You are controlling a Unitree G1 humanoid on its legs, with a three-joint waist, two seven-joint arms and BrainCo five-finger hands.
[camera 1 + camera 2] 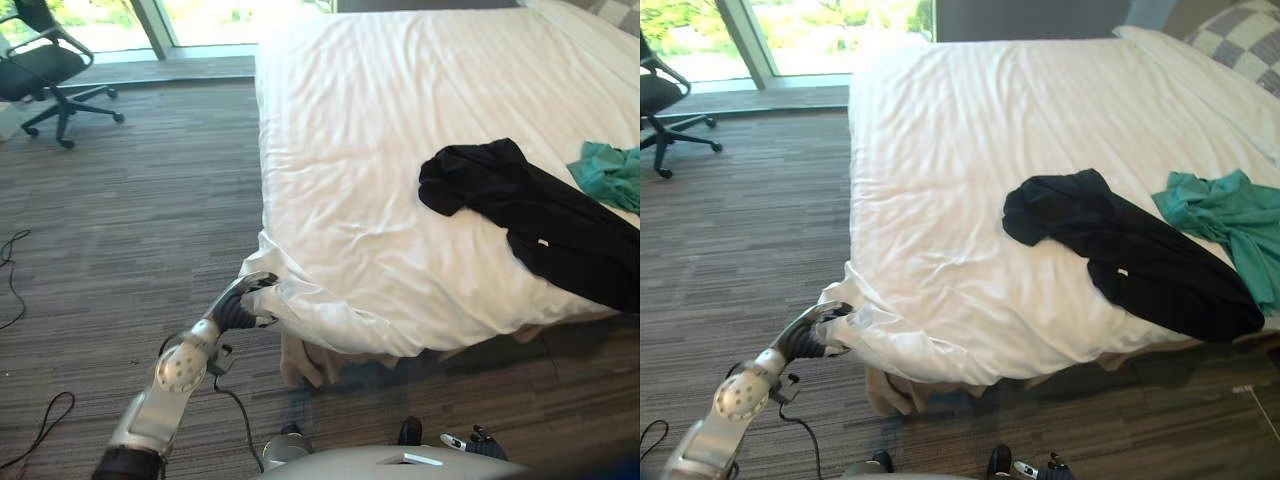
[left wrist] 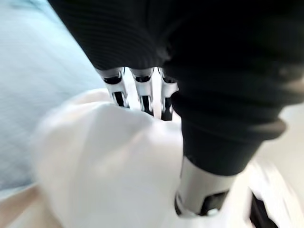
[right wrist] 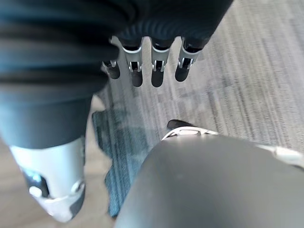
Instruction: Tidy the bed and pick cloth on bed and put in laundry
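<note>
Left hand (image 1: 245,300) sits at the near left corner of the bed (image 1: 400,80), pressed into a bunched fold of the white sheet (image 1: 310,305); the fold lies between the fingers but covers the hand's front, so whether they grasp it or are letting it go cannot be told.

Right hand (image 3: 159,71) hangs over the carpet (image 1: 130,220), released, fingers straight, holding nothing.

Black garment (image 1: 540,220) lies spread on the sheet toward the near right corner of the bed; teal garment (image 1: 1230,215) lies just beside it, closer to the right edge; neither is in a hand.

Checked pillow (image 1: 1230,40) at the far right corner; office chair (image 1: 45,65) on the carpet, well apart from the bed.
</note>
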